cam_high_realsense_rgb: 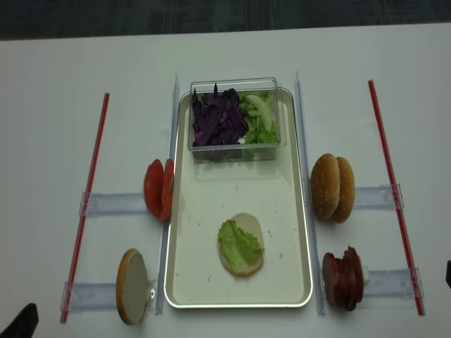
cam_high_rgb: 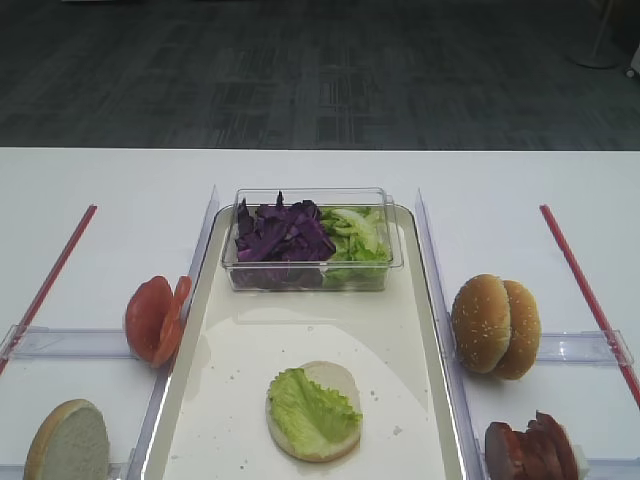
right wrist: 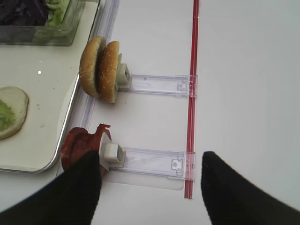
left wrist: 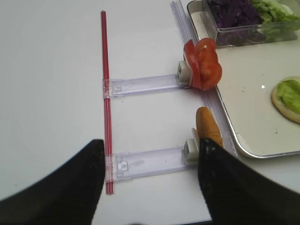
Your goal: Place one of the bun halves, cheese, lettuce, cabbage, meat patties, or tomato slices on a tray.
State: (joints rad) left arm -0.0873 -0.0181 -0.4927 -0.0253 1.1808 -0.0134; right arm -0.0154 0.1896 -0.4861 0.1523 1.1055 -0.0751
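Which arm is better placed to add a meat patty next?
Right. The right gripper hangs open just beside the meat patties, which stand on the tray's right side; the left gripper is across the tray by a bun half.

Left wrist view. Left pincer (left wrist: 150, 180) spread wide, both dark fingers (left wrist: 70, 187) low in frame above the white worktop (left wrist: 51, 70), nothing between them. Red strip (left wrist: 106, 93) runs lengthwise, two clear rails (left wrist: 140, 85) branching right. Tomato slices (left wrist: 204, 70) stand on edge at the far rail's end; a bun half (left wrist: 208, 126) on edge at the near one. Tray (left wrist: 243, 93) right: lettuce (left wrist: 290, 93) on a bun, tub of cabbage (left wrist: 232, 13) beyond.
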